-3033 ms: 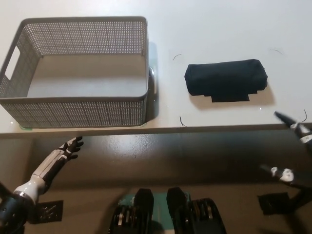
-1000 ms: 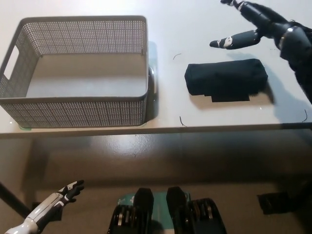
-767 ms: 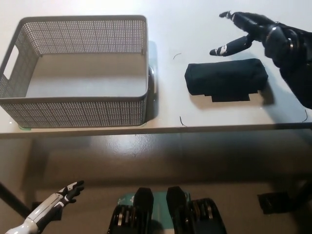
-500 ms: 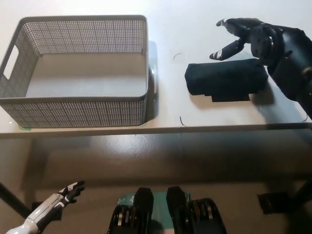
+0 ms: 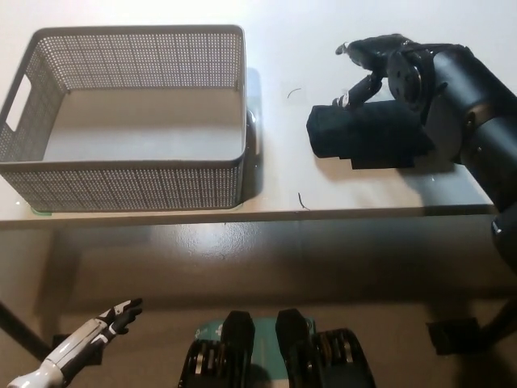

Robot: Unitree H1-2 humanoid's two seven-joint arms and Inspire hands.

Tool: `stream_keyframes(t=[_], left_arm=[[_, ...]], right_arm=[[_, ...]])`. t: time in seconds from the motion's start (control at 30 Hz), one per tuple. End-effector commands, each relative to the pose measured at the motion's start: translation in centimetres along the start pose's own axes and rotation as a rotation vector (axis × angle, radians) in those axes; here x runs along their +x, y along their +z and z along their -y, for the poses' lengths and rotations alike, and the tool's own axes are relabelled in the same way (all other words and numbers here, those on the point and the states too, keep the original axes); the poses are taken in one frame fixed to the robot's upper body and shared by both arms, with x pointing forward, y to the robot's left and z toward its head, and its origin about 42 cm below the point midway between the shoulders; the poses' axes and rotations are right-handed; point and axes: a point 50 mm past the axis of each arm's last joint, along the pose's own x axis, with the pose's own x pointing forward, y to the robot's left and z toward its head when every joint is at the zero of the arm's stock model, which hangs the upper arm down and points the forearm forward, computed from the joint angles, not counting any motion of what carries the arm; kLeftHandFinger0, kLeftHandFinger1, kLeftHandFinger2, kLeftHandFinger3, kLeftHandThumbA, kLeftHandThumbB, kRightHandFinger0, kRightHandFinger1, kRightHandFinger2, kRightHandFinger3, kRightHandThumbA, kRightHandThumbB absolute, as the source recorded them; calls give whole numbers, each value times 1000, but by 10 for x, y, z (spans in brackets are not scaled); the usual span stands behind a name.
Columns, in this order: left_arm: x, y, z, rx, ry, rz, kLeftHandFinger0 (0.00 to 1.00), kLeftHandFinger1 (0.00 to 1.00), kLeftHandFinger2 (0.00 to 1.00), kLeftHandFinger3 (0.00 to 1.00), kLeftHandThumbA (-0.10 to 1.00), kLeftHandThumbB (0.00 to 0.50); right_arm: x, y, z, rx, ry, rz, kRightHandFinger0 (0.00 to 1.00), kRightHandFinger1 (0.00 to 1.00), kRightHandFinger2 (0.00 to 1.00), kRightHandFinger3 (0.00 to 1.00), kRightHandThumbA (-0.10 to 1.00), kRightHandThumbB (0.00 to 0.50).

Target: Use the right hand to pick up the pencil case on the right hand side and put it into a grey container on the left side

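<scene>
Black right hand [image 5: 386, 71]: we see fingers spread over the pencil case [image 5: 363, 137], gripping nothing.
Risk: we might nudge it aside, missing the grey container [image 5: 129, 174].

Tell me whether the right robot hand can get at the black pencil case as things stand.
Probably yes: the right robot hand is open, right over the black pencil case, with nothing between them.

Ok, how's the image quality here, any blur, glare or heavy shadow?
Head view: sharp overall; the right hand looks only slightly soft. The table is brightly lit, nearly washed out at the top. The grey container casts a shadow on its right side; below the table edge is dim.
</scene>
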Motion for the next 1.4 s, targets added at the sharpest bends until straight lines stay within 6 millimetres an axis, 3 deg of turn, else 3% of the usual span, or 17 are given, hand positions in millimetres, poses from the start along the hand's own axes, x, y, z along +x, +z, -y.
stream_keyframes(t=[0.0, 0.2, 0.4, 0.57, 0.77, 1.0, 1.13, 1.2, 1.37], left_arm=[[-1, 12, -17, 63, -6, 57, 1000, 1000, 1000, 1000, 1000, 296], [0, 13, -17, 69, -7, 63, 1000, 1000, 1000, 1000, 1000, 276], [2, 14, -19, 75, -5, 68, 1000, 1000, 1000, 1000, 1000, 314], [2, 17, -20, 68, -6, 66, 1000, 1000, 1000, 1000, 1000, 298], [6, 18, -21, 78, -4, 71, 1000, 1000, 1000, 1000, 1000, 315], [9, 21, -26, 81, -4, 69, 1000, 1000, 1000, 1000, 1000, 318], [12, 23, -26, 89, -3, 73, 1000, 1000, 1000, 1000, 1000, 329], [12, 23, -26, 87, -4, 73, 1000, 1000, 1000, 1000, 1000, 309], [13, 27, -27, 76, 1, 84, 1000, 1000, 1000, 1000, 1000, 309]], right_arm=[[-6, 5, 36, -56, -77, 22, 1000, 1000, 1000, 1000, 737, 500], [-3, 3, 24, -54, -39, 15, 1000, 1000, 1000, 1000, 733, 500], [-1, -6, 9, -58, 10, -17, 1000, 1000, 1000, 1000, 757, 500], [-1, -14, 0, -22, 49, -31, 1000, 1000, 1000, 1000, 749, 500], [-1, -22, -12, 43, 107, -31, 1000, 1000, 1000, 1000, 777, 500], [3, -21, -41, 133, 209, -31, 1000, 1000, 1000, 1000, 730, 500], [5, -22, -68, 197, 250, -42, 1000, 1000, 1000, 1000, 672, 500], [7, -21, -85, 195, 261, -40, 1000, 1000, 1000, 1000, 674, 500], [8, -19, -107, 216, 282, -51, 1000, 1000, 1000, 1000, 643, 500]])
